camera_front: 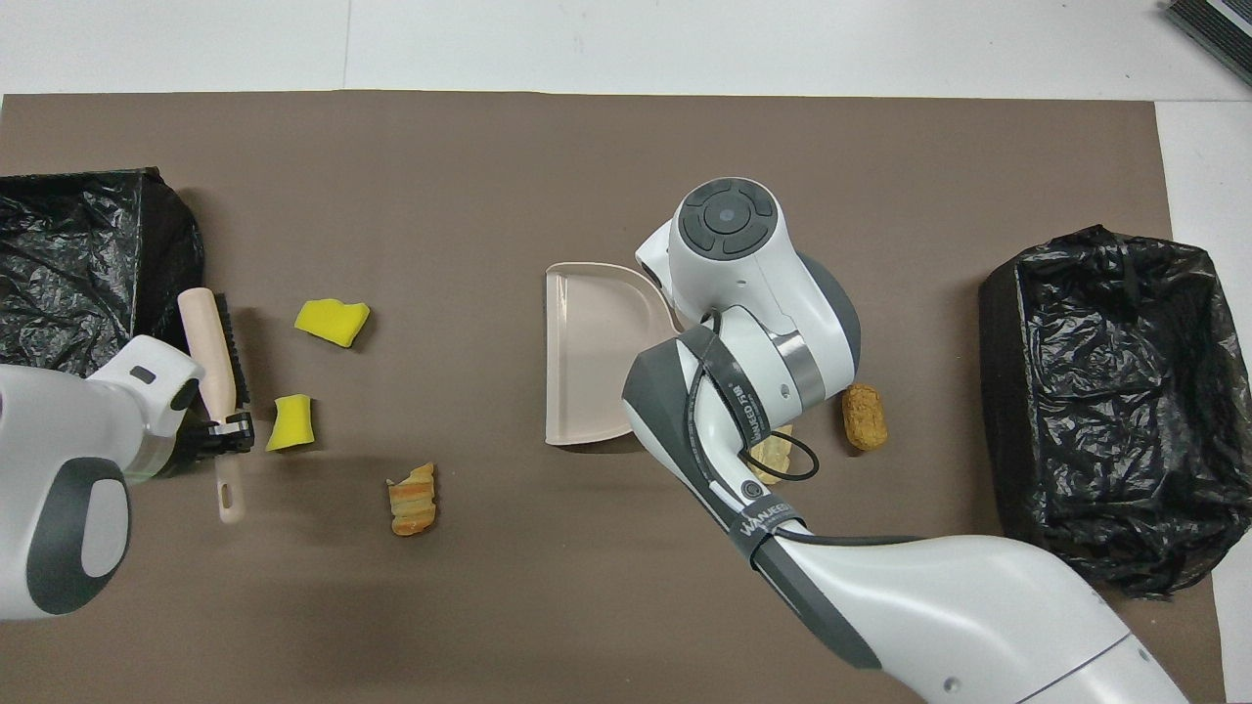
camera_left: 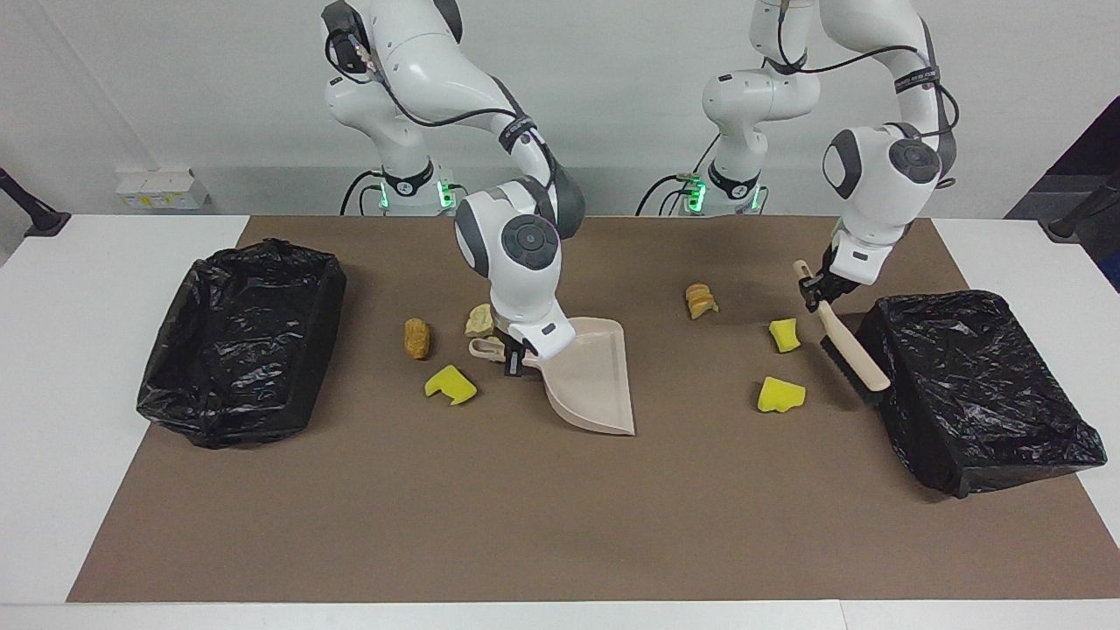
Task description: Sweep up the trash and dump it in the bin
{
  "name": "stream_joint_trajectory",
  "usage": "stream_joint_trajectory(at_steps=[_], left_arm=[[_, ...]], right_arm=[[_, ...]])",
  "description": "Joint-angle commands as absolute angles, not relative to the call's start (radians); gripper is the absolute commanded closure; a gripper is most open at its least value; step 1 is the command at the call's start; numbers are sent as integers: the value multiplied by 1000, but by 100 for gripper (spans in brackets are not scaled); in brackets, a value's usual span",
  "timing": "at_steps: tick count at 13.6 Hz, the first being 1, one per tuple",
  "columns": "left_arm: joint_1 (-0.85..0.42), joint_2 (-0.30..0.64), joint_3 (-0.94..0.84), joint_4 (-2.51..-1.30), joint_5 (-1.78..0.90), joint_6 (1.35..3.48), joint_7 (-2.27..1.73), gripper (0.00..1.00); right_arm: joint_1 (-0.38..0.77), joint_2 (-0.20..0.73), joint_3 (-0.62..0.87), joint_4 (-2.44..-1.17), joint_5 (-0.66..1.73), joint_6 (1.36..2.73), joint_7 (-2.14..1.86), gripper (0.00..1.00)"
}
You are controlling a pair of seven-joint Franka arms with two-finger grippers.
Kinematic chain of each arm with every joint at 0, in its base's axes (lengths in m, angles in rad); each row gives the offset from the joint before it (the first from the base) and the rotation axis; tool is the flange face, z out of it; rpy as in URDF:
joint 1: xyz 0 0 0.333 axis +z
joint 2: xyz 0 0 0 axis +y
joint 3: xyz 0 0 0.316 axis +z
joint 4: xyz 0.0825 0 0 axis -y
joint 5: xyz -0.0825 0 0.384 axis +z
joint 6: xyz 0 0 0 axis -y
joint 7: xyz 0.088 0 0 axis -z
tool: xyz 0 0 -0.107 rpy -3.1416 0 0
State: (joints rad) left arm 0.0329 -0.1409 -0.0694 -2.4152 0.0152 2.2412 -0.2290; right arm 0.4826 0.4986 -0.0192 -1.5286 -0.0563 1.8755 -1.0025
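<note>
My right gripper (camera_left: 512,357) is shut on the handle of the beige dustpan (camera_left: 591,376), which rests on the brown mat; in the overhead view the dustpan (camera_front: 587,357) shows beside the arm, which hides the gripper. By the handle lie a yellow sponge chunk (camera_left: 451,385), a brown bread piece (camera_left: 417,338) and a pale lump (camera_left: 479,320). My left gripper (camera_left: 818,291) is shut on the brush (camera_left: 847,341), held slanted, bristles low beside the bin at the left arm's end. Near it lie two yellow sponges (camera_left: 785,335) (camera_left: 780,395) and a striped bread piece (camera_left: 700,300).
A black-lined bin (camera_left: 241,341) stands at the right arm's end of the mat, another (camera_left: 980,385) at the left arm's end. The brown mat (camera_left: 525,525) covers most of the white table.
</note>
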Motion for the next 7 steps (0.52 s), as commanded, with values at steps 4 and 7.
stream_joint_trajectory(at_steps=[4,7], left_arm=[[-112,-158,-63,-2456,15,2226,-233,100],[-184,-111,-64,-2406,-44,2238,-232,100]], right_arm=[[498,492,-14,-1551,-43,1914,-925,100],[500,492,-14,-1551,-43,1910,-911,100]])
